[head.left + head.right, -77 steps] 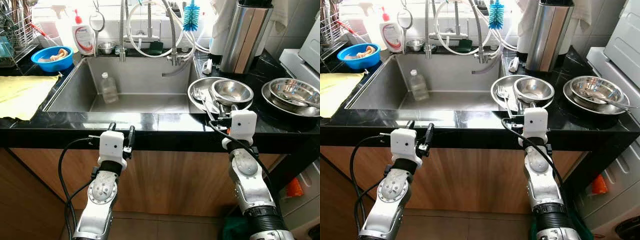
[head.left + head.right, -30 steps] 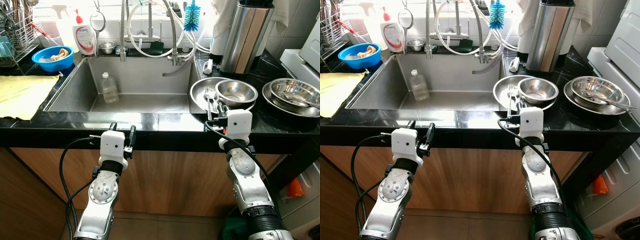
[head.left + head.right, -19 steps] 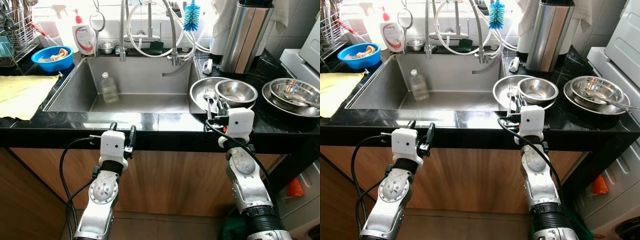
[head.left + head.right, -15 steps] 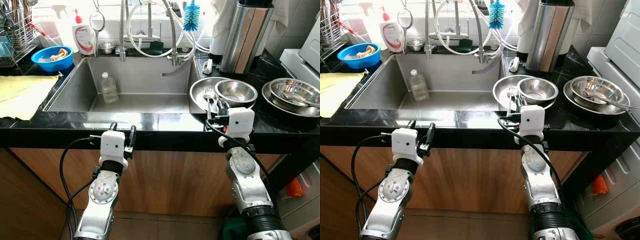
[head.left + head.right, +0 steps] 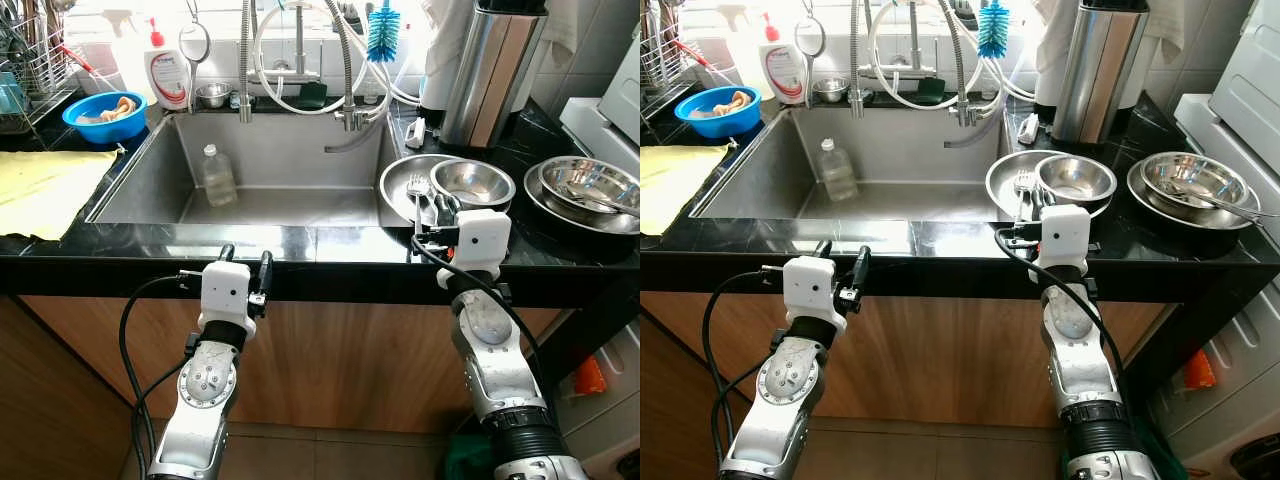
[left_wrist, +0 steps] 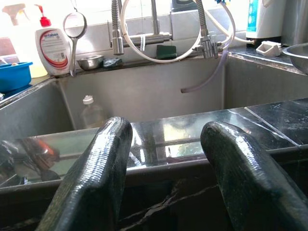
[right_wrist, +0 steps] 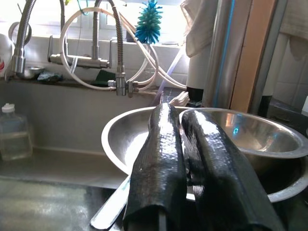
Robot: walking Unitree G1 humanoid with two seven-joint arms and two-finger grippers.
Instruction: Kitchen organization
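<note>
A shallow steel plate (image 5: 396, 178) sits on the black counter right of the sink, with a small steel bowl (image 5: 472, 183) on it. My right gripper (image 5: 440, 206) reaches over the plate's front rim. In the right wrist view its fingers (image 7: 161, 159) are pressed together, and a silver utensil handle (image 7: 111, 209) sticks out below them. A fork (image 5: 417, 187) stands tilted just ahead of that gripper, its prongs up. My left gripper (image 5: 244, 260) is open at the counter's front edge, with nothing between its fingers (image 6: 96, 173).
The sink (image 5: 270, 205) holds a clear plastic bottle (image 5: 217, 176). Stacked steel bowls (image 5: 590, 188) lie at the far right. A steel cylinder (image 5: 490, 70) stands behind the plate. A blue bowl (image 5: 103, 113), a soap bottle (image 5: 167, 72) and a yellow cloth (image 5: 45, 190) are on the left.
My right gripper has come in from the right and slightly up over the plate's front rim. The fork has shifted right and tilted up. The left arm has not moved.
</note>
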